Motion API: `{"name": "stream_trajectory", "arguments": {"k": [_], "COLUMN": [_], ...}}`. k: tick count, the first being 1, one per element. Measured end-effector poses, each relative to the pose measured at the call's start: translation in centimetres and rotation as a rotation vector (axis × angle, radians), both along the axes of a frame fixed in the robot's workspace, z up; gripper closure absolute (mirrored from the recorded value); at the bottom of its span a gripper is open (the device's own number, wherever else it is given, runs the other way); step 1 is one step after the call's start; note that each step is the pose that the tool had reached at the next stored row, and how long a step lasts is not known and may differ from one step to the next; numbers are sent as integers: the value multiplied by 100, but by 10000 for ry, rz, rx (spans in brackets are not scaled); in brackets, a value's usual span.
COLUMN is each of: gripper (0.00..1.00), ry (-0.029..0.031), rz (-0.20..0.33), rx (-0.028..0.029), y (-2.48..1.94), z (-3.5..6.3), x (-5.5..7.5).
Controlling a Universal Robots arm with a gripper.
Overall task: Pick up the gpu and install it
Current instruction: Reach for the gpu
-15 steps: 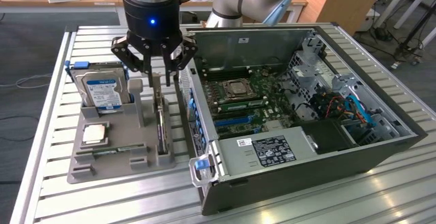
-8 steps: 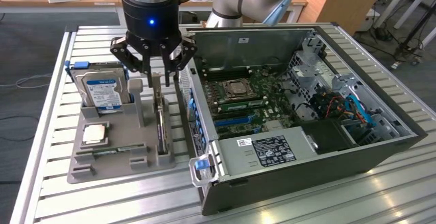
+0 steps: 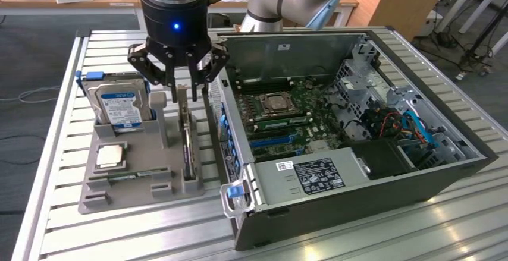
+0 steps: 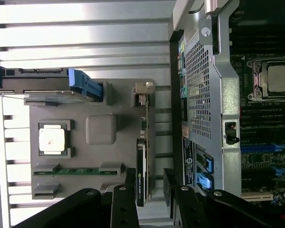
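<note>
The gpu (image 3: pixel 188 148) stands on edge in a slot of the grey holder (image 3: pixel 119 197), a thin dark card with its metal bracket at the far end. Seen edge-on in the wrist view, the gpu (image 4: pixel 141 175) runs along the holder's side nearest the computer case. My gripper (image 3: pixel 184 91) hangs straight above the card's far upper part, open, with one finger on each side of it. In the wrist view my gripper (image 4: pixel 149 184) straddles the card's edge: one finger (image 4: pixel 129 187) lies close beside it and the other stands apart from it.
The holder also carries a silver hard drive (image 3: pixel 119 106), a CPU (image 3: pixel 109 156) and a narrow memory stick (image 3: pixel 131 176). The open computer case (image 3: pixel 373 178) lies right beside the holder, its motherboard (image 3: pixel 278 124) exposed. Everything rests on a slatted metal table (image 3: pixel 119 237).
</note>
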State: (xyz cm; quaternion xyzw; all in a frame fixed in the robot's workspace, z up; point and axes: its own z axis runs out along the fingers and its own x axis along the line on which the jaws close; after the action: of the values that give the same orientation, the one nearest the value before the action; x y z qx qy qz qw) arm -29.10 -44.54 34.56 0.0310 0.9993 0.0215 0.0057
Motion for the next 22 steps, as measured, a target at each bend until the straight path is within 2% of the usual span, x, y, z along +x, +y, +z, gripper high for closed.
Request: {"name": "stream_trajectory", "arguments": {"k": [10,16,22], "gripper": [63,63,63], "ry": [-1,0,-1], "rz": [7,7,6], "rx": [1,0,1], "y": [-43,-47,-54], "z": [-49,-72,-162], "x": [-9,-9,-9]}}
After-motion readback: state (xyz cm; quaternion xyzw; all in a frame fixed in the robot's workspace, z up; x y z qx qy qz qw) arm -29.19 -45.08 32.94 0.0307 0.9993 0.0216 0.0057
